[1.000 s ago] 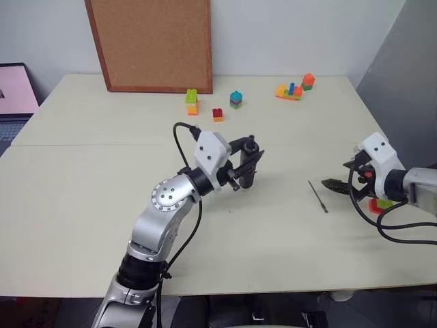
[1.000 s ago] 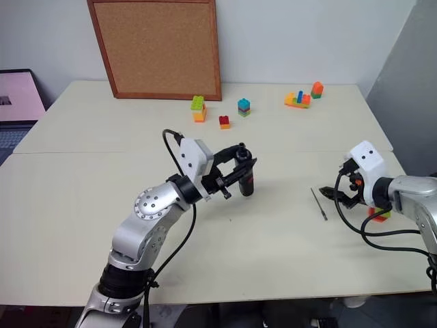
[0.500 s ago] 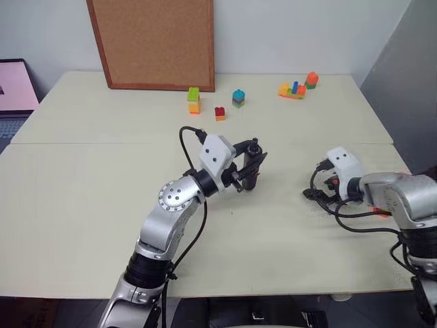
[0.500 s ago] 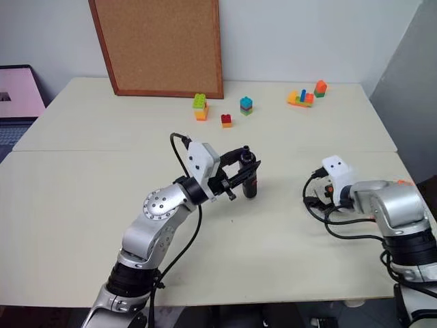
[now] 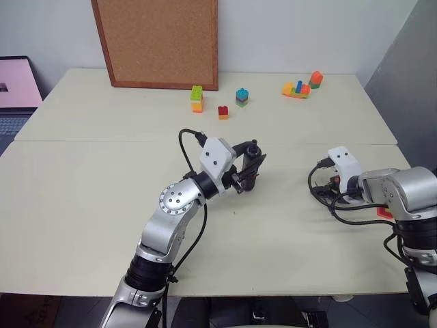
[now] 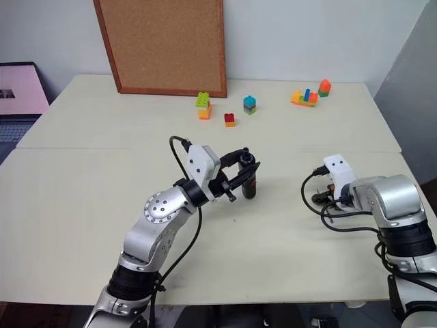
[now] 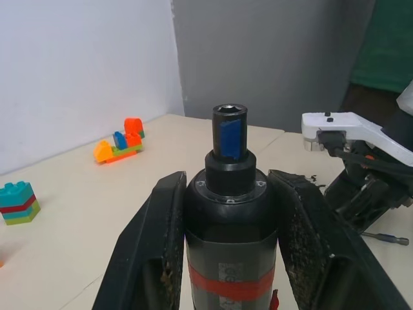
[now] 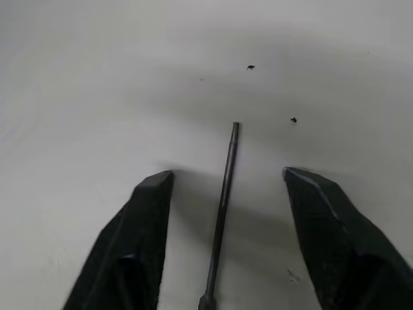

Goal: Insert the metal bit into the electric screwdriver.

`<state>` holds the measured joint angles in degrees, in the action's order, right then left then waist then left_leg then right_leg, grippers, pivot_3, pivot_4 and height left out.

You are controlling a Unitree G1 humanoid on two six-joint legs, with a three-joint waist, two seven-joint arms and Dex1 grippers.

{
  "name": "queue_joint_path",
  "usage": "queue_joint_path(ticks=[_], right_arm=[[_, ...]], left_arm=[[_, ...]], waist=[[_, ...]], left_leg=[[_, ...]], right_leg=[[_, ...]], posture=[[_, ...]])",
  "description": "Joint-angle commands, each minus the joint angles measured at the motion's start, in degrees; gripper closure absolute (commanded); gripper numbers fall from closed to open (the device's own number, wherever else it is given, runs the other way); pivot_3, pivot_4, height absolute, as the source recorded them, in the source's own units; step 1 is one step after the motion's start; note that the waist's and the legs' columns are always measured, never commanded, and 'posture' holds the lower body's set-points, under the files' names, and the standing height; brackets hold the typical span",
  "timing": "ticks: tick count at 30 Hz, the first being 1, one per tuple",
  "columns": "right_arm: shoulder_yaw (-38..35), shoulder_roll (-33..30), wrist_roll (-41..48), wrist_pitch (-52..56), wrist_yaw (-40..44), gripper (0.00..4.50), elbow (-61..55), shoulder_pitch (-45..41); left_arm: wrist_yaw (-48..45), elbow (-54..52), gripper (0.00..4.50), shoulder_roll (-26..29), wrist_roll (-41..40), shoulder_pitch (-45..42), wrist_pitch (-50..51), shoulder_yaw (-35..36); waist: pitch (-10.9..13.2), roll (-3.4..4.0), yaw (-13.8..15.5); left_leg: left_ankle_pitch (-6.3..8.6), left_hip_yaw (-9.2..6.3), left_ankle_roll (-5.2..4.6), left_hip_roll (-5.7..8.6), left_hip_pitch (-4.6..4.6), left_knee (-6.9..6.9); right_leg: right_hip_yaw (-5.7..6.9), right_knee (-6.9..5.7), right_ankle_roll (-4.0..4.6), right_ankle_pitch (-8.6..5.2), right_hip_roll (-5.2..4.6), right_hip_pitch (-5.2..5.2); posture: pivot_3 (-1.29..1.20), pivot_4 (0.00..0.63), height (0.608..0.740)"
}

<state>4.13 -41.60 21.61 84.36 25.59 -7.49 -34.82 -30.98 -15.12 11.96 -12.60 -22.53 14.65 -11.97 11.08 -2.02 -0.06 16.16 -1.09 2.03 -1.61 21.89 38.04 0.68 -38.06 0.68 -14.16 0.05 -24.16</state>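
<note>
Now the left gripper point(image 7: 232, 258) is clamped on the screwdriver point(image 7: 230, 213), socket facing out. The right gripper point(image 8: 222, 242) is parted around the bit point(image 8: 222, 213) – it lies flat on the table point(image 8: 77, 97). So thin a rod may slip or roll away as the fingers close.

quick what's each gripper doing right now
Left gripper: shut on the electric screwdriver.
Right gripper: open, fingers either side of the metal bit lying on the table.

No text, label, brand, number or sign can be read anywhere. The laptop screen point(image 5: 13, 85) at the counter's far left edge shows a pink picture with marks too small to read.
</note>
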Motion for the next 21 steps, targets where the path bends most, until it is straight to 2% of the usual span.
queue_joint_path(ticks=[1, 5, 7, 8, 12, 19, 21], right_arm=[[-0.25, -0.30, 0.71, 1.93, 0.31, 2.85, -2.68, 0.40], [-1.45, 1.12, 0.46, 3.45, -0.42, 3.69, -3.57, 0.36], [-2.33, 2.01, 0.39, 4.51, -0.87, 4.35, -3.89, 0.17], [-2.74, 2.41, 0.38, 4.98, -1.06, 4.49, -3.99, 0.12], [-4.53, 4.20, -0.04, 5.99, -2.21, 4.50, -4.56, -0.24], [-13.45, 9.33, -0.85, 7.28, -5.69, 4.50, -6.28, -2.15], [-14.70, 9.25, -0.52, 4.00, -5.64, 4.50, -9.73, -0.44]], left_arm=[[-0.10, -1.95, 2.86, -0.68, -0.02, -0.52, -1.91, -0.16], [-0.36, -1.76, 2.86, -0.78, 0.03, -0.64, -2.25, -0.31], [-0.55, -1.57, 2.86, -0.73, 0.04, -0.82, -2.36, -0.24], [-0.60, -1.49, 2.86, -0.73, 0.04, -0.88, -2.39, -0.20], [-0.76, -1.25, 2.86, -0.88, 0.04, -1.24, -2.29, -0.02], [-0.71, -1.71, 2.86, -1.42, -2.41, -3.20, 1.00, 1.73], [-0.83, -1.78, 2.86, -1.59, -3.57, -4.29, 2.56, 2.21]], waist=[[0.00, 0.00, 0.00], [0.00, 0.00, -0.01], [0.00, 0.00, -0.02], [0.00, 0.00, -0.02], [0.00, 0.01, -0.05], [-0.02, 0.04, -0.05], [-0.03, 0.05, -0.05]], left_leg=[[0.00, 0.00, 0.00, 0.00, 0.00, 0.00], [0.00, -0.01, 0.00, 0.01, -0.01, 0.00], [0.00, -0.01, 0.00, 0.01, -0.02, 0.01], [0.00, -0.01, 0.00, 0.01, -0.02, 0.01], [0.00, -0.01, 0.00, 0.01, -0.03, 0.01], [0.00, -0.02, 0.00, 0.01, -0.03, 0.01], [0.00, -0.04, 0.00, 0.01, -0.02, 0.01]], right_leg=[[0.01, -0.01, 0.00, 0.00, 0.00, 0.00], [0.02, -0.03, 0.00, 0.00, 0.00, 0.00], [0.02, -0.04, 0.00, 0.00, 0.00, 0.00], [0.02, -0.05, 0.00, 0.00, 0.00, 0.00], [0.02, -0.05, 0.01, 0.01, 0.00, 0.00], [0.03, -0.09, 0.02, 0.01, 0.01, -0.01], [0.04, -0.08, 0.02, 0.01, 0.01, -0.01]], posture=[[0.00, 0.150, 0.740], [0.00, 0.150, 0.740], [0.00, 0.150, 0.740], [0.00, 0.150, 0.740], [0.00, 0.150, 0.740], [0.00, 0.150, 0.740], [0.00, 0.150, 0.740]])
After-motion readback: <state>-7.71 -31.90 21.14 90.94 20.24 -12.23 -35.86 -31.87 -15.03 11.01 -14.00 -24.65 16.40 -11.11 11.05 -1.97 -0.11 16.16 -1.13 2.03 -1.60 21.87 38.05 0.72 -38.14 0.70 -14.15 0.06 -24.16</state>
